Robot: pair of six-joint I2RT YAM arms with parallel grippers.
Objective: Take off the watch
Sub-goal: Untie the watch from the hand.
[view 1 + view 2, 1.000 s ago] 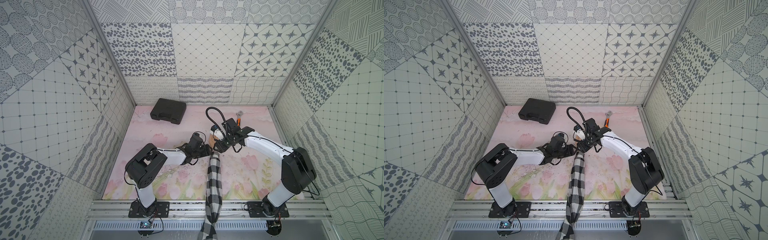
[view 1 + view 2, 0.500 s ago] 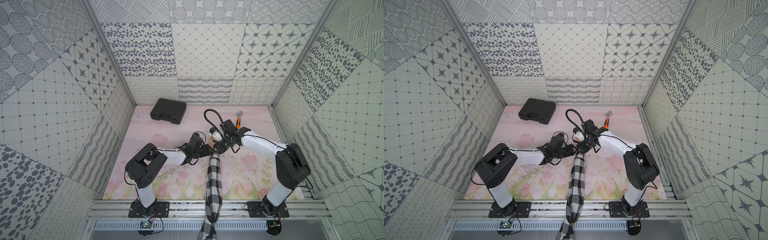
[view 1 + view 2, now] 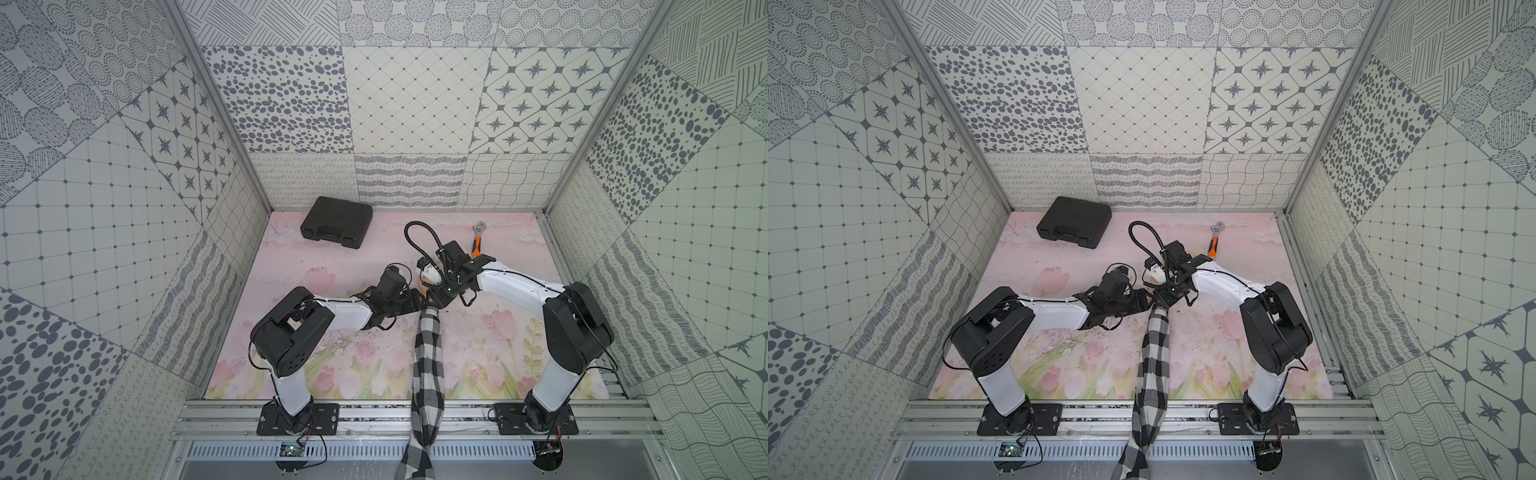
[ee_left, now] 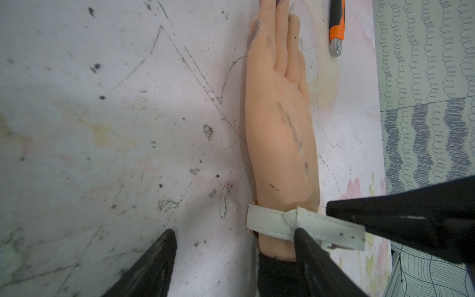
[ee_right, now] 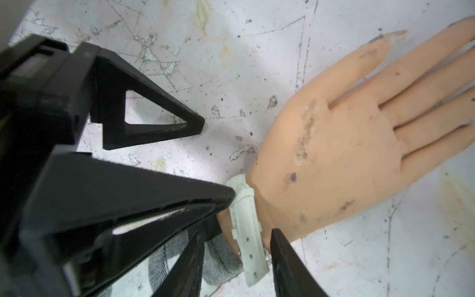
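Note:
The watch [image 4: 272, 222] has a pale strap wrapped round the wrist of a mannequin hand [image 4: 280, 133] that lies flat on the mat; its case is hidden under the wrist. The strap's loose, holed end [image 5: 253, 264] sticks out free of the wrist. My right gripper [image 5: 237, 259] is open, its jaws either side of that loose end with gaps showing. My left gripper [image 4: 235, 246] is open too, one finger [image 4: 314, 257] over the wrist at the strap and the other on the mat beside the hand. In both top views the two grippers [image 3: 428, 297] [image 3: 1152, 297] meet above the wrist.
A black-and-white checked sleeve [image 3: 428, 365] [image 3: 1152, 357] runs from the wrist to the front rail. An orange-handled wrench [image 3: 477, 245] [image 4: 336, 25] lies beyond the fingertips. A black case [image 3: 336, 227] [image 3: 1073, 227] sits at the back left by the wall.
My right arm has come down at the wrist and its jaws have narrowed round the strap's end. The left arm and the hand have not moved.

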